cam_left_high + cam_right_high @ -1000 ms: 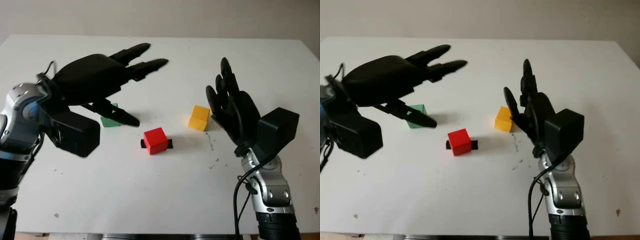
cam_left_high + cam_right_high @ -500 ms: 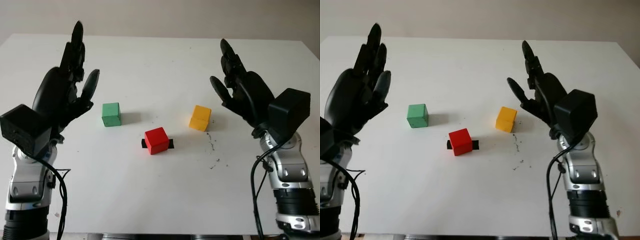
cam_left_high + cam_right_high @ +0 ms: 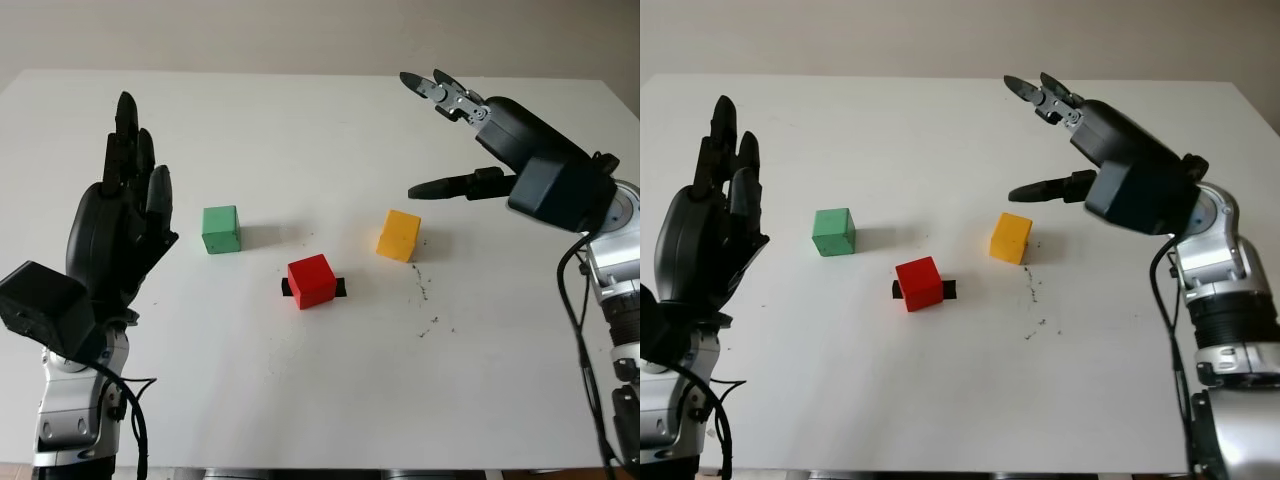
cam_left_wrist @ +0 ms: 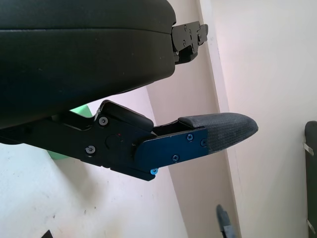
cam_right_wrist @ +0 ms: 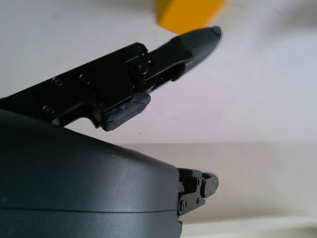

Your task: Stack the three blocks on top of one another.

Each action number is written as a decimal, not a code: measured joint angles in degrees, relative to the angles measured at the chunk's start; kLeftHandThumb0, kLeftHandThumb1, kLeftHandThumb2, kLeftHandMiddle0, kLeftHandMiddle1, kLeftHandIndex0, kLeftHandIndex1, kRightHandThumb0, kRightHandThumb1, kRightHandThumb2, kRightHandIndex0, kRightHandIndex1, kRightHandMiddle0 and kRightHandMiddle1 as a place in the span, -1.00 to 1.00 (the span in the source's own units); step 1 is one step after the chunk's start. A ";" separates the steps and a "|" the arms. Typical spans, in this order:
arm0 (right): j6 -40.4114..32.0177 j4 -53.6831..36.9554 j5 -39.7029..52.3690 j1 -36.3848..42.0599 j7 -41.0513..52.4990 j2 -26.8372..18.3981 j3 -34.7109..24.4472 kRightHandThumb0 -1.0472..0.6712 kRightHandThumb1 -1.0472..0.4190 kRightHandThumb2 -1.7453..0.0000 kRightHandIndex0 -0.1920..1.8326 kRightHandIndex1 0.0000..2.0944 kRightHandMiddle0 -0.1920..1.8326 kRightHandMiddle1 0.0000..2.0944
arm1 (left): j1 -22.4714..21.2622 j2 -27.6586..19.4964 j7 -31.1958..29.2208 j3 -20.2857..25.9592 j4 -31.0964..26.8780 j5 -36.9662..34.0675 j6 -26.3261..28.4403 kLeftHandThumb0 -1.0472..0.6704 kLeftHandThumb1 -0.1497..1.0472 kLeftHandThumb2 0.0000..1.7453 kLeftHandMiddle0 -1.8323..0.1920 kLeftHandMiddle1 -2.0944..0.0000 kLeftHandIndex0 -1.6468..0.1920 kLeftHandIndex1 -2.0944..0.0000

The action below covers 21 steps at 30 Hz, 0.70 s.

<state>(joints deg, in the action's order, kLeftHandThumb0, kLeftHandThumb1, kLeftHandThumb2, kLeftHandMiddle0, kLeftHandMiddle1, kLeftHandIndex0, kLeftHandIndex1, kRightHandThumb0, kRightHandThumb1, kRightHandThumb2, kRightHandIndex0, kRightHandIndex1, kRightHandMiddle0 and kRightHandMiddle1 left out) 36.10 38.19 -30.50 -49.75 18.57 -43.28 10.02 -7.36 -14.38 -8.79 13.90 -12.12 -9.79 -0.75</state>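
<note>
Three small cubes lie apart on the white table. The green block is at the left, the red block sits in the middle on a short black strip, and the yellow block is to its right. My left hand is open, raised upright to the left of the green block and clear of it. My right hand is open in the air behind and above the yellow block, which shows past its thumb in the right wrist view as the yellow block. A sliver of green block shows in the left wrist view.
Dark specks mark the table just in front of the yellow block. The table's far edge meets a pale wall.
My right hand has swung up and back, now hovering behind the yellow block instead of beside it. My left hand has turned upright and moved nearer. The blocks have not moved.
</note>
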 measured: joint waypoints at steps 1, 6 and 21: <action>2.46 1.44 -3.40 -1.75 -1.89 -1.14 1.73 -0.63 -0.71 0.95 -0.86 -0.92 -0.65 -0.88 | 0.14 0.21 0.29 -0.01 -0.16 -0.08 0.20 -0.69 1.00 -0.27 1.00 1.00 1.00 1.00; 11.77 6.62 -18.00 -9.13 -12.12 -4.37 9.89 -0.56 -0.64 0.96 -0.84 -0.93 -0.62 -0.88 | 0.50 1.37 1.46 -0.42 -0.78 -0.11 0.92 -0.69 1.00 -0.25 1.00 1.00 1.00 1.00; 16.68 11.94 -37.64 -14.51 -31.39 -5.01 26.06 -0.45 -0.63 0.93 -0.78 -0.94 -0.50 -0.90 | 1.04 2.43 2.65 -1.79 -1.09 1.27 1.59 -0.68 1.00 -0.24 1.00 1.00 1.00 1.00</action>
<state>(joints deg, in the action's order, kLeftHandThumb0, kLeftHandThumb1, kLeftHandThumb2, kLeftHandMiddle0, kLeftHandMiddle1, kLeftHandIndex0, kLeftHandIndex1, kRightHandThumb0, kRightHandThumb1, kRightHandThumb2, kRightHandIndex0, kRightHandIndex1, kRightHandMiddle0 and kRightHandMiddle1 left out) 52.78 50.13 -68.14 -64.27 -12.81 -48.29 36.08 -6.32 -11.95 -6.15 12.11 -13.21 -8.52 0.84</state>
